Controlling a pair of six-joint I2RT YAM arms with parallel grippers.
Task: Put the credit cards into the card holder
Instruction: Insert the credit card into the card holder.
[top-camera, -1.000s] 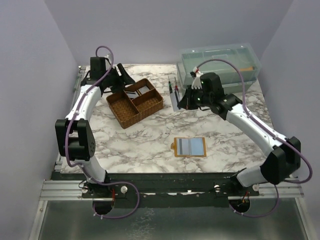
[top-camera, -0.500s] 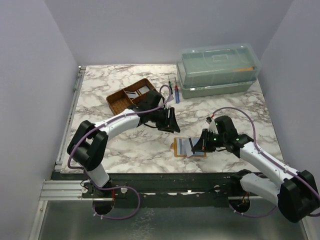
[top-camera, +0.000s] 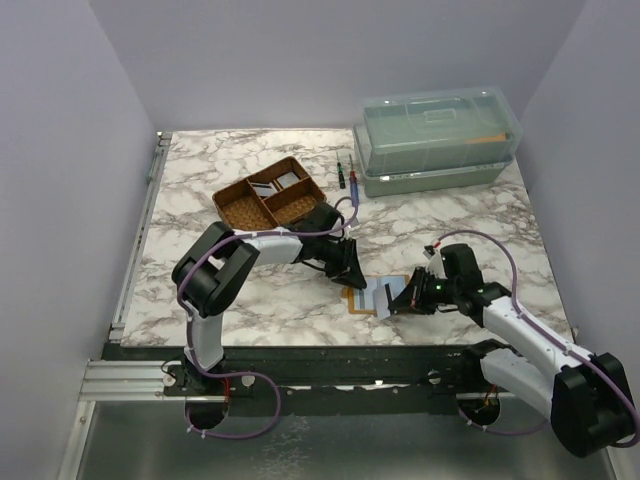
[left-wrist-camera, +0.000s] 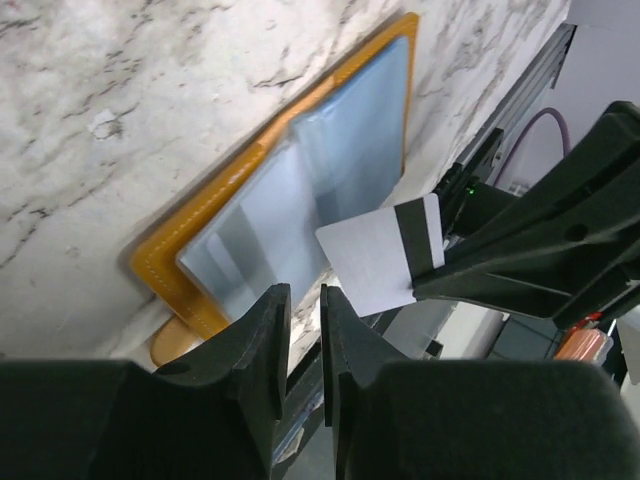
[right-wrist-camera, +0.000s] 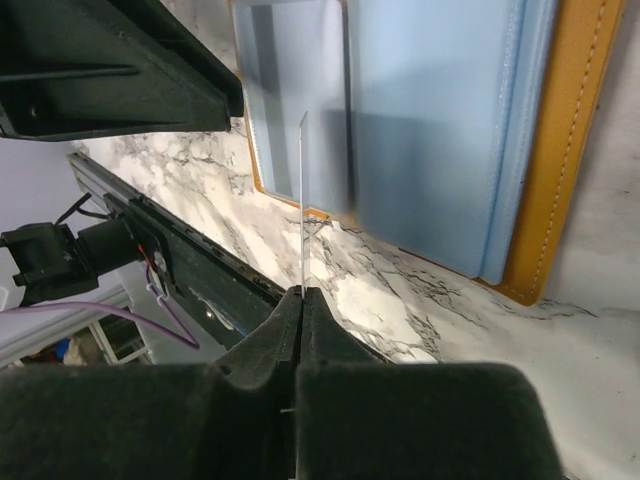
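Whitish plastic credit card (left-wrist-camera: 375, 262), pinched by the right gripper (right-wrist-camera: 301, 292): we feed it edge-first toward nine o'clock into the mustard-orange bifold card holder (left-wrist-camera: 350, 140), with the left gripper (left-wrist-camera: 305, 300) narrowly parted and empty.

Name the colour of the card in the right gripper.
White credit card with a dark stripe near one end; clearest in the left wrist view.

Robotics lab test cell. A marble-patterned tabletop (top-camera: 250, 305) is enclosed by plain lilac walls (top-camera: 60, 150). The cabled left arm (top-camera: 215, 275) and right arm (top-camera: 525, 328) are bolted to an aluminium rail (top-camera: 125, 378) along its near edge.
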